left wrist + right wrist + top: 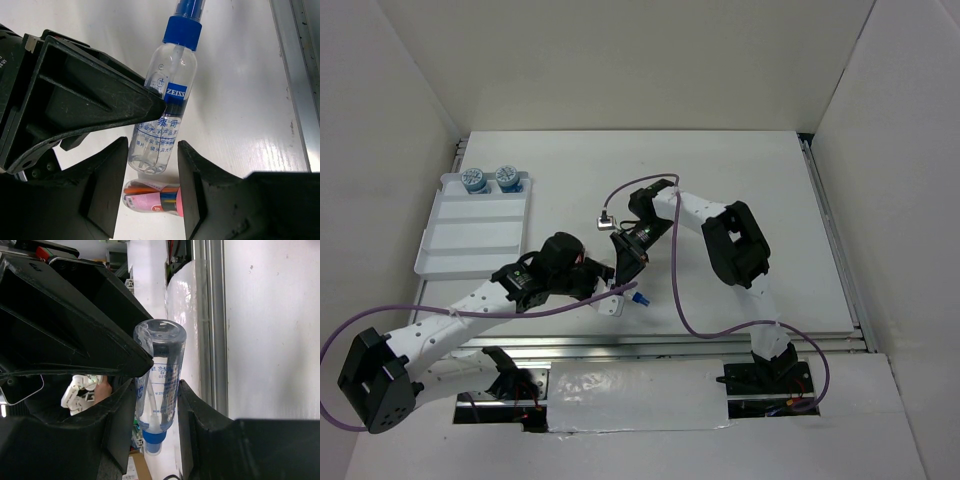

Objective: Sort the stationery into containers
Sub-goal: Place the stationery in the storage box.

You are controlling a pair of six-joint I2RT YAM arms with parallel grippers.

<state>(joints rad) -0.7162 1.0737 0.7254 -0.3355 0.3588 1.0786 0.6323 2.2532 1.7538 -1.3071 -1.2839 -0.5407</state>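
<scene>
We had the clear blue-capped spray bottle point(162, 115) mid-handover above the table point(740, 180), well apart from the white tray point(470, 235): right gripper point(155, 390) clenched on it, left gripper point(152, 150) open around its base, so we reckoned left had to clamp before right let go.

A white tabletop point(740, 180) sits inside plain white enclosure walls point(420, 80). Aluminium rails point(836, 250) run along its right and near edges. A white sheet point(640, 395) covers the near ledge.
</scene>
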